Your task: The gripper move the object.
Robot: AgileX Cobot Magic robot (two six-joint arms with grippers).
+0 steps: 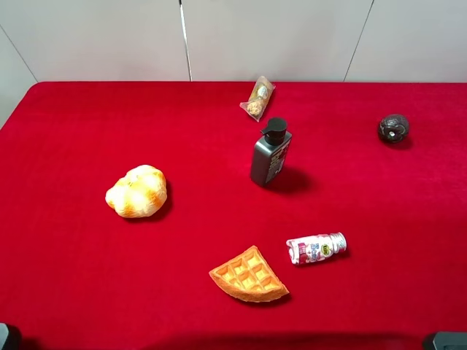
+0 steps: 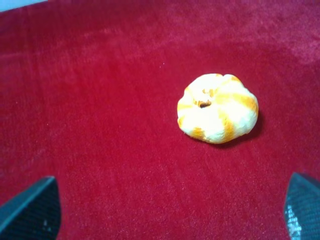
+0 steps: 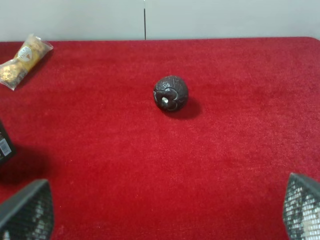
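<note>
— What does the bottle look like?
— The bottle (image 1: 316,249) is small, clear, pink-and-white labelled, white-capped, lying on its side on the red cloth (image 1: 73,277) just beside the waffle (image 1: 249,275).
— Your grippers?
— My left gripper (image 2: 170,210) and right gripper (image 3: 167,212) both have fingers spread apart, holding nothing.

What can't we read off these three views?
- Drink bottle: only in the high view, label print too small to read.
- Pump bottle: right wrist view's edge cuts off all but a corner.
- Left gripper and right gripper: only fingertips show, arms out of frame.
</note>
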